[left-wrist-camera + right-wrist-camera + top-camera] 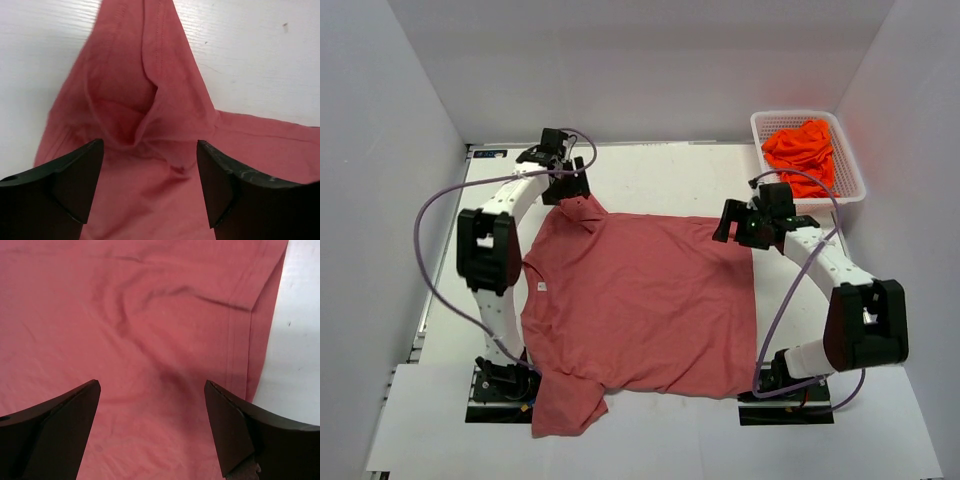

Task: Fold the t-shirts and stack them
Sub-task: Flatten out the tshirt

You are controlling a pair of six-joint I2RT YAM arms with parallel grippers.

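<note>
A large rose-red t-shirt (640, 300) lies spread on the white table, its white neck label (541, 287) at the left. My left gripper (577, 188) is open just above the bunched far-left sleeve (150, 100), its fingers (75, 180) spread wide and holding nothing. My right gripper (732, 224) is open over the shirt's far-right hem corner (250, 310), fingers (235, 430) apart above flat cloth (150, 340). Bright orange t-shirts (802, 148) lie crumpled in the basket.
A white mesh basket (848, 160) stands at the far right corner. White walls close in on the left, far and right sides. The near sleeve (567, 402) hangs toward the table's front edge between the arm bases.
</note>
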